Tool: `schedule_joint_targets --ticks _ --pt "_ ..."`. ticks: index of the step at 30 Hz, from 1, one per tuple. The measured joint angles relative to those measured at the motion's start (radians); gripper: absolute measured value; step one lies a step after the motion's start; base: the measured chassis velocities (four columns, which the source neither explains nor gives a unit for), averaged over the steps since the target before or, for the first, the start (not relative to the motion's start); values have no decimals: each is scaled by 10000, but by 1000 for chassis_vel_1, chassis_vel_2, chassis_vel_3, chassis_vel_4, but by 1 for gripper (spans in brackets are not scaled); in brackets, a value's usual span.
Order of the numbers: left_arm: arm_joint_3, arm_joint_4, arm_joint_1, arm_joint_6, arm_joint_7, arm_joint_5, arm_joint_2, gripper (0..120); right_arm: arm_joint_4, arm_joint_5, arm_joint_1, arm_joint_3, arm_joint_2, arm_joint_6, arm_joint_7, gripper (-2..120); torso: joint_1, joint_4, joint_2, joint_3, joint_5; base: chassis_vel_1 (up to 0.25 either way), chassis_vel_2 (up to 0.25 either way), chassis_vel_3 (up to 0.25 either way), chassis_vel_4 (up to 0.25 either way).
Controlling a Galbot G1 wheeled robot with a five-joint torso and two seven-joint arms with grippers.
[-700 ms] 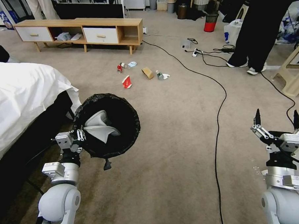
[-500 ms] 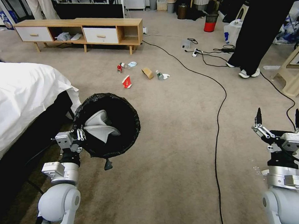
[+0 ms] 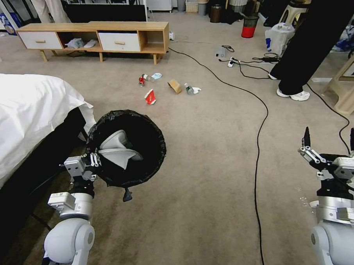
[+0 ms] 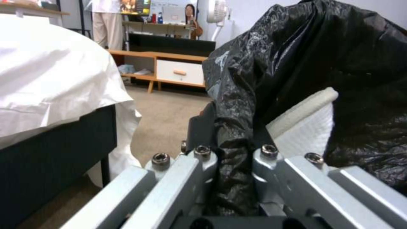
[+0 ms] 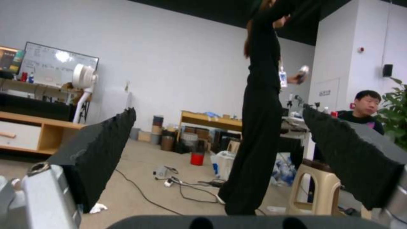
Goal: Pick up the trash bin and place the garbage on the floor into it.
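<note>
In the head view the trash bin (image 3: 127, 148), lined with a crinkly black bag, hangs tilted above the floor (image 3: 210, 178), its mouth facing up and white items showing inside. My left gripper (image 3: 93, 161) is shut on its near rim; the left wrist view shows the left gripper (image 4: 231, 152) clamped on the black bag fold of the trash bin (image 4: 322, 57). The garbage lies farther ahead on the carpet: a red-and-white snack bag (image 3: 150, 96), a red can (image 3: 141, 81), a blue mask (image 3: 156, 75), a brown paper bag (image 3: 174, 85), a bottle (image 3: 188, 89). My right gripper (image 3: 329, 137) is open at the right, holding nothing, and the right gripper (image 5: 218, 111) points across the room.
A bed (image 3: 23, 112) with a white sheet stands close on the left. A black cable (image 3: 259, 144) runs down the carpet between the arms. A wooden cabinet (image 3: 98, 36) stands behind the litter. A person's legs (image 3: 299, 64) and a beige stool (image 3: 349, 90) are at the right.
The person at the back right has stepped along. Both arms and the bin stay almost where they were.
</note>
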Motion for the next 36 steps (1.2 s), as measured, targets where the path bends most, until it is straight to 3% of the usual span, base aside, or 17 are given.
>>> schedule_joint_targets --ticks 36 --pt "78 46 -24 19 -12 -36 -124 4 -223 -211 122 -28 26 111 7 100 0 -1 -2 0 -1 25 27 -27 -26"
